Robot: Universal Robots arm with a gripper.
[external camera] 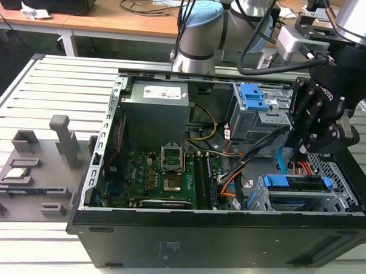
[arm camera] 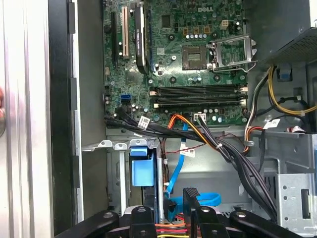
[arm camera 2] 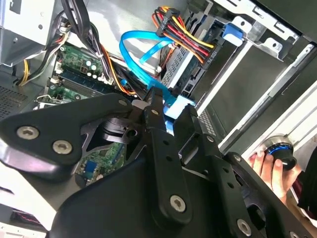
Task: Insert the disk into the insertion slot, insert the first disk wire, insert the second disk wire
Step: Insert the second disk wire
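A black claw [external camera: 313, 139] reaches down from the arm [external camera: 357, 35] into an open computer case [external camera: 227, 230] lying on a slatted bench [external camera: 58, 77], at about three o'clock in the exterior view. In the second wrist view the black fingers [arm camera 2: 157, 119] stand narrow, closed on the plug end of the second disk wire [arm camera 2: 143, 49], the flat light-blue cable looping away toward twelve o'clock. Just beyond that loop, the first disk wire [arm camera 2: 181, 32], an orange, red and black bundle, runs to a dark plug. The disk [external camera: 296, 193], in its blue carrier, sits in the insertion slot [external camera: 342, 174] directly below the claw. Farther in lies the green motherboard [arm camera: 188, 59]. A person's fingers [arm camera 2: 270, 171] rest near a knob outside the case.
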